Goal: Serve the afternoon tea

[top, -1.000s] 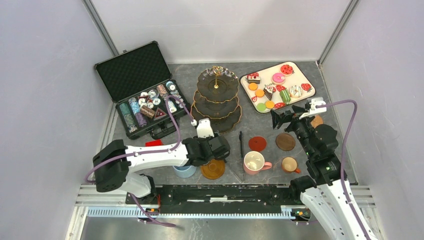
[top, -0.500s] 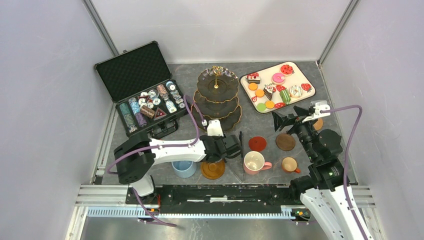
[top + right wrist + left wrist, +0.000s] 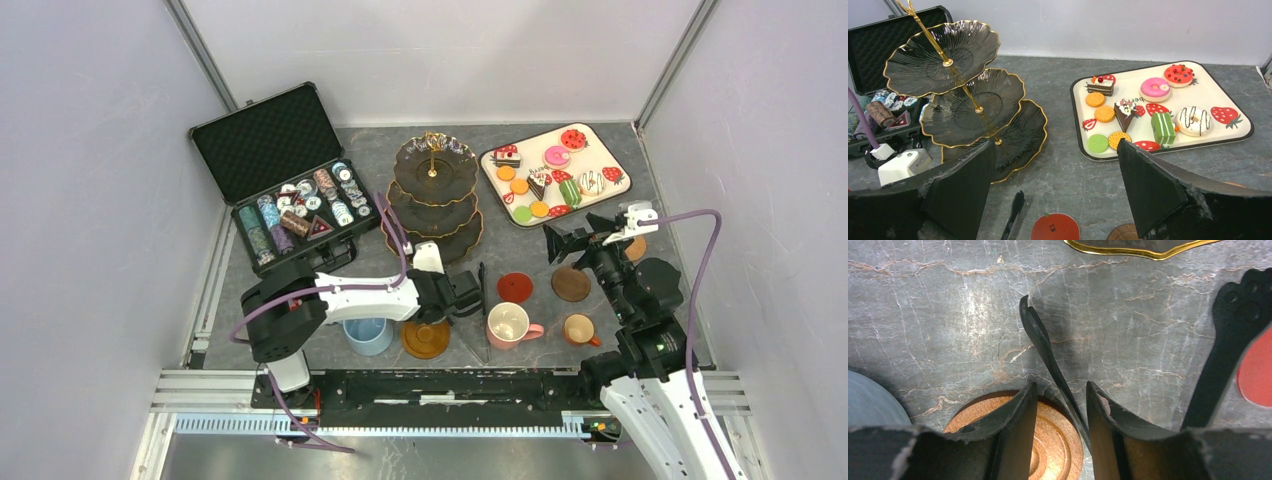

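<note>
The dark three-tier gold-rimmed stand [image 3: 433, 195] is at the back centre, its tiers bare. Toy macarons, cake slices and donuts lie on the cream tray [image 3: 613, 190]. Blue mug [image 3: 369, 335], pink mug [image 3: 509, 324] and small brown mug [image 3: 579, 328] stand along the front. My left gripper [image 3: 1062, 387] is low over the wooden coaster [image 3: 1058, 440]. Its fingers flank one thin arm of the black paw-tipped tongs [image 3: 1040, 340], which lies against the right finger with a gap on the left. My right gripper [image 3: 1055, 145] hangs wide open and holds nothing, above the red coaster [image 3: 1055, 227].
An open black case of poker chips [image 3: 290, 200] fills the back left. A brown coaster [image 3: 571, 283] lies by the red one, and another coaster [image 3: 633, 245] peeks out behind the right arm. A red object [image 3: 308, 285] shows behind the left arm.
My left gripper has come down to the tongs, and its jaws have narrowed. The right arm shifted slightly right, then held still.
</note>
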{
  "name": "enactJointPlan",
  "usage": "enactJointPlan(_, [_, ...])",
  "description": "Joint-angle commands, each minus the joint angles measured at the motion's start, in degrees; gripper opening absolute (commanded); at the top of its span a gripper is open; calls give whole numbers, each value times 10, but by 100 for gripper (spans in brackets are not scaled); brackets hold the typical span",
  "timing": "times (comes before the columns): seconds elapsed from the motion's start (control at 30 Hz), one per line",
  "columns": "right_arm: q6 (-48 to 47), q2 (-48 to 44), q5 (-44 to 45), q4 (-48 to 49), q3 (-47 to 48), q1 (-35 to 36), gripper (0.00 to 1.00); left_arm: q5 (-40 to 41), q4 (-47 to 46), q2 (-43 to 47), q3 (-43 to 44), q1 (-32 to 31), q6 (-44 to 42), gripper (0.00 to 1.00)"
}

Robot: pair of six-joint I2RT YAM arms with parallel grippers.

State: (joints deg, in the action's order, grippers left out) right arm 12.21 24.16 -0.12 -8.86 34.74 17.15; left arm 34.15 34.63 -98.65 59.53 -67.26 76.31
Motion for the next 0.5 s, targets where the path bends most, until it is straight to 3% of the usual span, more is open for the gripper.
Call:
enactJointPlan(0.0, [-2,1,-5,5,-6,3,98,12,7,-22,18,6,16,46])
enactJointPlan(0.47, [-3,-9,-3,-1,-5,3,98,15,30,-33,36,17,5,26])
